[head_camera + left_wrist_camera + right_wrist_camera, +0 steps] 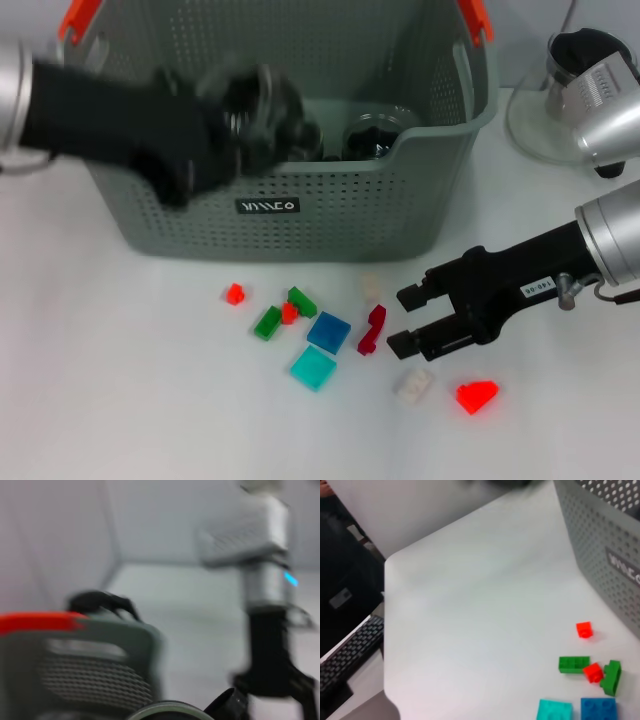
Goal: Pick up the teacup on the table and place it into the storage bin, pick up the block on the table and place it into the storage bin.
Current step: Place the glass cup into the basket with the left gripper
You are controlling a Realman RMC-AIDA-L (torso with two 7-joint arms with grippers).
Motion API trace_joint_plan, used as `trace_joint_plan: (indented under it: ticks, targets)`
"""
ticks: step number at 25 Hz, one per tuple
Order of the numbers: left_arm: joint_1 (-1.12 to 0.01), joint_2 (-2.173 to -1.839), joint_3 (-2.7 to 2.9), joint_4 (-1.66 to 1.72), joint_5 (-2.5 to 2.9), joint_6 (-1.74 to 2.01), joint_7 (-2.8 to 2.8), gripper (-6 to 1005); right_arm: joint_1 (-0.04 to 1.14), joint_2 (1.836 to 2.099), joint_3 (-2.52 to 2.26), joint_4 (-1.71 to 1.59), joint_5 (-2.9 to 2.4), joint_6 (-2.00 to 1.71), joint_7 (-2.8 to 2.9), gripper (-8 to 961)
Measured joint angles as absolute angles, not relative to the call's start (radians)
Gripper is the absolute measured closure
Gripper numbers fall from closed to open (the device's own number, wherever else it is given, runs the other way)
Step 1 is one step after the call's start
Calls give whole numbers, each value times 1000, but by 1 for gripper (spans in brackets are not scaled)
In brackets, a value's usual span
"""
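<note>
Holding dark teacups (378,135): storage bin (330,215); blocks (328,331) outside.

We see the left gripper (262,118) reaching in from the left, blurred, fingers unreadable. The right gripper (404,320) hangs low, arm angled, jaws parted.

We see a white table (120,400) carrying the storage bin (330,215) at upper centre of the head view. Below it lie scattered blocks: a small red block (235,293), green blocks (268,322), a blue plate (328,331), a teal plate (314,368), a dark red piece (372,330), a white block (413,385) and a bright red piece (477,396) at lower right.
</note>
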State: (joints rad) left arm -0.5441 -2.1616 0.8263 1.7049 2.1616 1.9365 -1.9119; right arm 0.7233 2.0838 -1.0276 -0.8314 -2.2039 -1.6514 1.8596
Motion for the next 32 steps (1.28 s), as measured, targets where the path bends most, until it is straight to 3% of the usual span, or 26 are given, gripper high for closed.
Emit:
trace_joint_plan:
  ticks: [2,8,11,23,32]
  targets:
    - [-591,-2149,785,1684,2163,1914,-1963,955,723,2082,-1026,-834,-2204,-1662,1861,204]
    - [-716,-2054,777,1525,2202,1775,-2106,954,720,2071,-1023,-833,-2205,-1671,1861,205]
    - [-768,-2031,782,1442,2244,1730,-2117,954,719,2067,-1023,-832,-2206,-1672,1861,205]
    - [-916,-2024,864,1140,2425,1457,-2136,955,726,2057,-1030,-832,-2213,-1695,1896,204]
    - [-929,-2032,943,1027,2485,1290,-2138,955,729,2057,-1023,-831,-2232,-1695,1898,205]
